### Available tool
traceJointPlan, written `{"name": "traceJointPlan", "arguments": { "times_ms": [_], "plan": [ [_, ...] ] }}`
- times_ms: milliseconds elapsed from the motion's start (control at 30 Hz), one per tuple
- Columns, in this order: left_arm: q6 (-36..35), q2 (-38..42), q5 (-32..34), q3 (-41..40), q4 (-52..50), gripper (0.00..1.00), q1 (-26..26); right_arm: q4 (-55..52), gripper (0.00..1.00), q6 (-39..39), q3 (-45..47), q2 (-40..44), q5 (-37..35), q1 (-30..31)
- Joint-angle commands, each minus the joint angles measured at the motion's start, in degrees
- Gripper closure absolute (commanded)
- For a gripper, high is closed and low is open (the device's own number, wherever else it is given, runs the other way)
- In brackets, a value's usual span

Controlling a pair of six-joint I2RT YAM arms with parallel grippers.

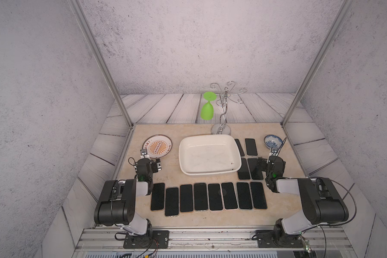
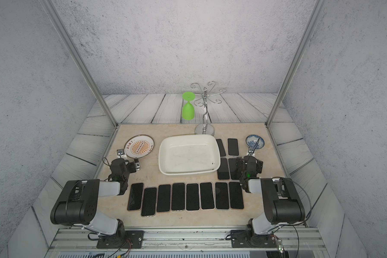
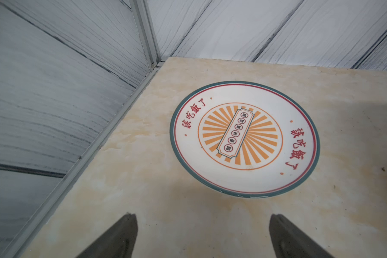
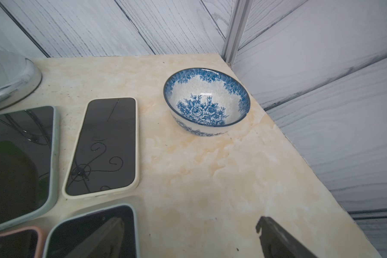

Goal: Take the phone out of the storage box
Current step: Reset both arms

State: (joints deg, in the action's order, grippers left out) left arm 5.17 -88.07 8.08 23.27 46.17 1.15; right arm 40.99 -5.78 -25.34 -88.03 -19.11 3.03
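The left hand [image 3: 202,216] hangs wide open, empty, near the orange-patterned plate [image 1: 157,146]. The storage box [image 1: 208,154] is empty; the phones [image 1: 200,196] lie on the surface [image 1: 172,176]. The right hand [image 4: 190,224] is likewise spread and empty. The removal looks finished, so no further move seems needed.

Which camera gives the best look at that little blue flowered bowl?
The right wrist view: the bowl is close and whole, its flower pattern clear. Both top views show it small and partly covered at its near edge. The left wrist view misses it.

I saw both arms folded low, elbows drawn back. My left end effector [image 1: 151,159] gaped wide. The right end effector [image 1: 267,157] seemed equally spread, though partly hidden from above.
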Motion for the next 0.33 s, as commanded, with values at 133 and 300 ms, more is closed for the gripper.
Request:
{"name": "traceJointPlan", "arguments": {
  "times_ms": [133,300],
  "plan": [
    [-0.78,0.63,-0.46,1.20,-0.30,0.02,-0.18,1.58,0.01,-0.14,0.04,0.50,0.79,-0.14],
    [-0.84,0.92,-0.49,1.50,-1.27,0.02,-0.18,1.26,0.01,-0.16,-0.23,0.48,0.79,-0.20]
  ]
}}
